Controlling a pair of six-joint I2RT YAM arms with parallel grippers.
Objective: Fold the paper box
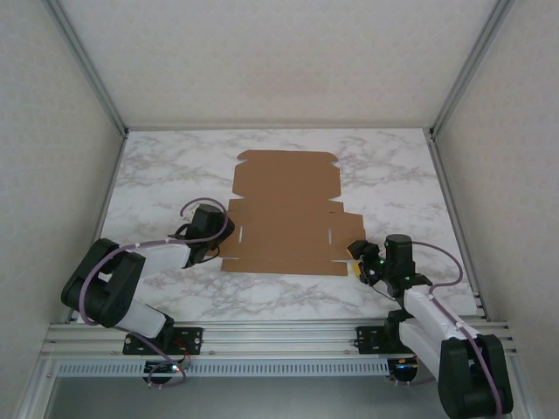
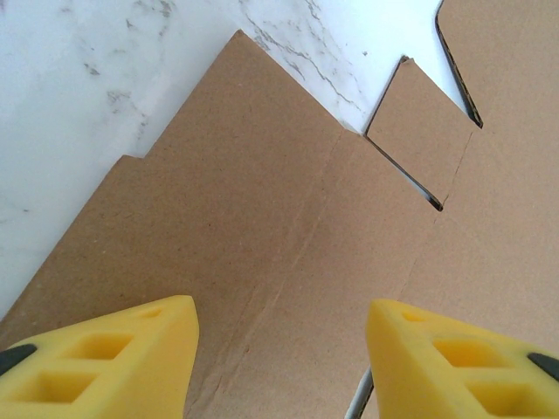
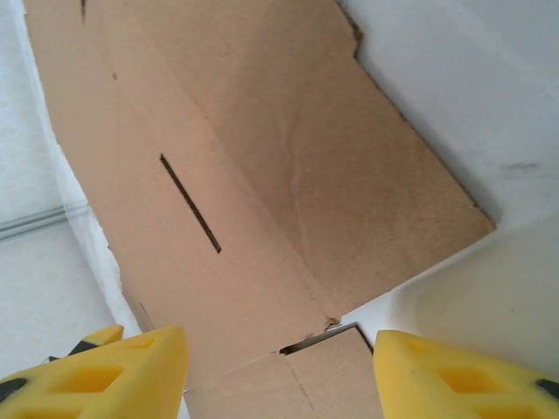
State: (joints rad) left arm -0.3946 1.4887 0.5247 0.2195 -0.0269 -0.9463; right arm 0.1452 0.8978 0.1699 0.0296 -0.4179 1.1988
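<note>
The paper box (image 1: 286, 214) lies as a flat brown die-cut sheet on the marble table (image 1: 175, 175), its flaps spread and two slots cut near its front edge. My left gripper (image 1: 221, 243) hovers low over the sheet's near left corner. In the left wrist view its yellow fingers (image 2: 131, 349) stand apart over a creased cardboard panel (image 2: 288, 244), gripping nothing. My right gripper (image 1: 357, 258) sits at the sheet's near right corner. It is open too, with a slot, a crease and a small side tab (image 3: 332, 375) of the paper box (image 3: 262, 175) showing between its fingertips (image 3: 281, 349).
White enclosure walls and slanted aluminium posts (image 1: 96, 78) close in the table on the left, right and back. An aluminium rail (image 1: 279, 336) with both arm bases runs along the near edge. Bare marble surrounds the sheet on every side.
</note>
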